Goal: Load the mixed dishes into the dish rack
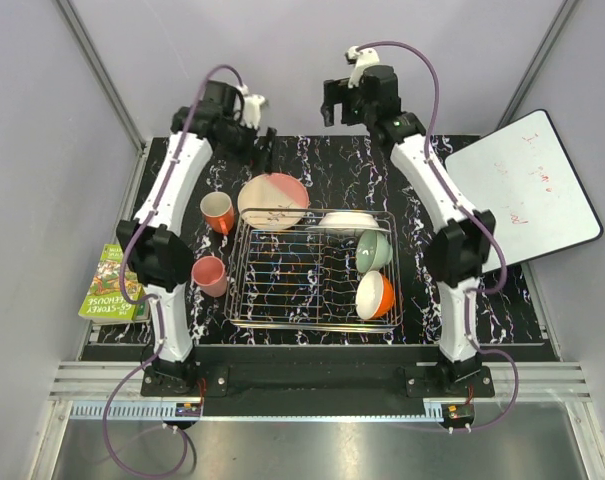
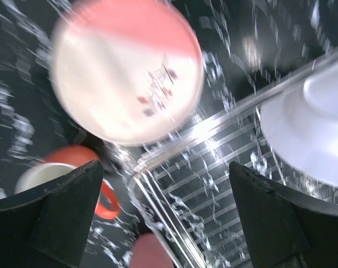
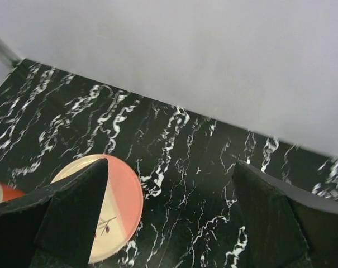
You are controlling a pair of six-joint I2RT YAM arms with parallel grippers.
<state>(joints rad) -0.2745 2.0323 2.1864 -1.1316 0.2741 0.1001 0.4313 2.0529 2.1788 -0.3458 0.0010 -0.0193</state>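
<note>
The dish rack (image 1: 238,312) stands mid-table on the black marbled mat. Inside it, on the right, are the white plate (image 1: 347,219), the pale green bowl (image 1: 375,250) and the orange bowl (image 1: 375,295). The pink-and-peach plate (image 1: 273,199) lies at the rack's far-left corner, just behind its rim. Left of the rack stand the orange mug (image 1: 218,212) and the pink mug (image 1: 210,276). My left gripper (image 1: 266,150) hangs open above the plate (image 2: 127,70), the mug (image 2: 62,173) and the rack corner (image 2: 157,206). My right gripper (image 1: 331,104) is raised at the back, open, over bare mat beside the plate (image 3: 115,206).
A green book (image 1: 114,283) lies off the mat at the left edge. A whiteboard (image 1: 527,185) leans at the right. Grey walls close in the back and the sides.
</note>
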